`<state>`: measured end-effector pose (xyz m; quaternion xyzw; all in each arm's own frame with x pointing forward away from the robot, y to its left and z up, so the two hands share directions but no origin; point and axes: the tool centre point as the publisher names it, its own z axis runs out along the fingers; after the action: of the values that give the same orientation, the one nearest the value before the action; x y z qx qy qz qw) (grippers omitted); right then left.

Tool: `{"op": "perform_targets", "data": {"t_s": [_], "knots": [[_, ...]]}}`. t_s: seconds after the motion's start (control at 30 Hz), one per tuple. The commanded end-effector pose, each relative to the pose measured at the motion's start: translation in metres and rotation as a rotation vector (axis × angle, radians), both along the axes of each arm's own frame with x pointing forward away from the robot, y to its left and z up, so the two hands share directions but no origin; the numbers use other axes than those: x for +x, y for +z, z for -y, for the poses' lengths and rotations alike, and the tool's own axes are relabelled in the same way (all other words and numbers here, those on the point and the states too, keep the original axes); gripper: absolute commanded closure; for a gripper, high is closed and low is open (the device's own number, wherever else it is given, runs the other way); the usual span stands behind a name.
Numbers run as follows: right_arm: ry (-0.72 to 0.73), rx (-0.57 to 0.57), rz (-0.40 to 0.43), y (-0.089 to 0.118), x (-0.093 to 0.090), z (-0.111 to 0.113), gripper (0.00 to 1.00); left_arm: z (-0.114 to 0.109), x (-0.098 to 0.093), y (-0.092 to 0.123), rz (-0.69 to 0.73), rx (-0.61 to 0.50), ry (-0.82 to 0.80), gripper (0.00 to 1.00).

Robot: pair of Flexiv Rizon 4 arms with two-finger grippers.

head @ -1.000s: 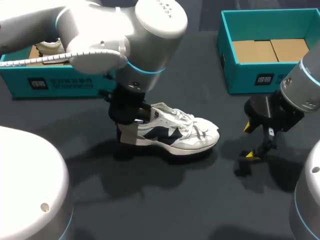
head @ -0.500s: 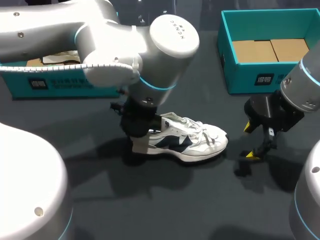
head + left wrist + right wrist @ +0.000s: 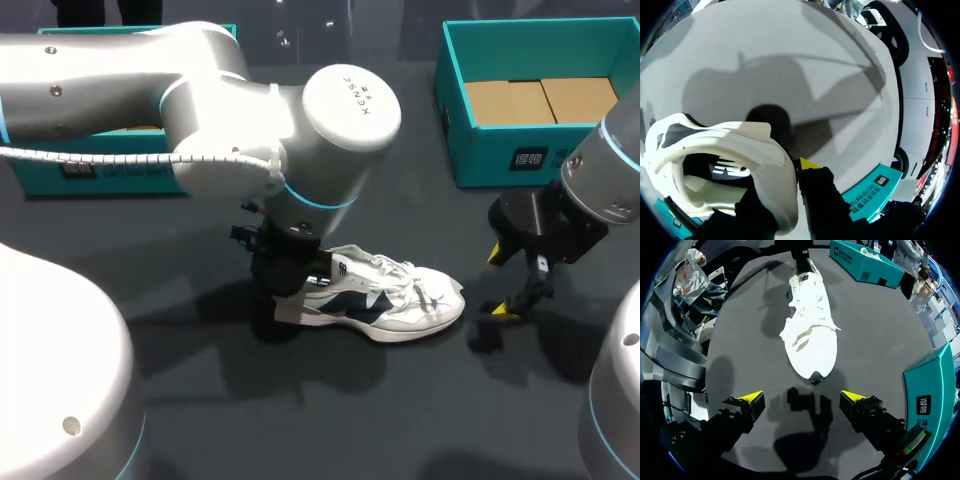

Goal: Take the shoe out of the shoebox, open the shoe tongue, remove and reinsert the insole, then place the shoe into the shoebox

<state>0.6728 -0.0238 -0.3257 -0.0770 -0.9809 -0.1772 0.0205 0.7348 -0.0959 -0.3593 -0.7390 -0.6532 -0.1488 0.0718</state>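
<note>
A white and navy sneaker lies on its sole on the dark table, toe pointing right. My left gripper is shut on its heel. In the left wrist view the white heel collar sits pinched between the black fingers of the left gripper, with one yellow tip showing. My right gripper hangs open just right of the toe, with nothing between its fingers. From the right wrist, the sneaker lies ahead of the right gripper, toe towards it. The left gripper holds the far end.
A teal shoebox with brown cardboard inside stands at the back right, also seen as a teal box beside the right gripper. A second teal box lies at the back left, partly behind my left arm.
My left arm has carried the sneaker to the right and a little towards the front, closer to the right gripper. The right arm has not moved.
</note>
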Motion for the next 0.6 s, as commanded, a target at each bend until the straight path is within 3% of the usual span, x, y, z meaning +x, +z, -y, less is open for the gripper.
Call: {"op": "perform_targets", "data": {"t_s": [0.03, 0.6], "knots": [[-0.001, -0.002, 0.003, 0.0, -0.001, 0.0, 0.0, 0.005, -0.002, -0.009, 0.0, 0.009, -0.001, 1.0], [-0.001, -0.002, 0.003, 0.0, -0.001, 0.0, 0.0, 0.003, -0.009, -0.026, -0.027, 0.032, 0.065, 1.0]]}}
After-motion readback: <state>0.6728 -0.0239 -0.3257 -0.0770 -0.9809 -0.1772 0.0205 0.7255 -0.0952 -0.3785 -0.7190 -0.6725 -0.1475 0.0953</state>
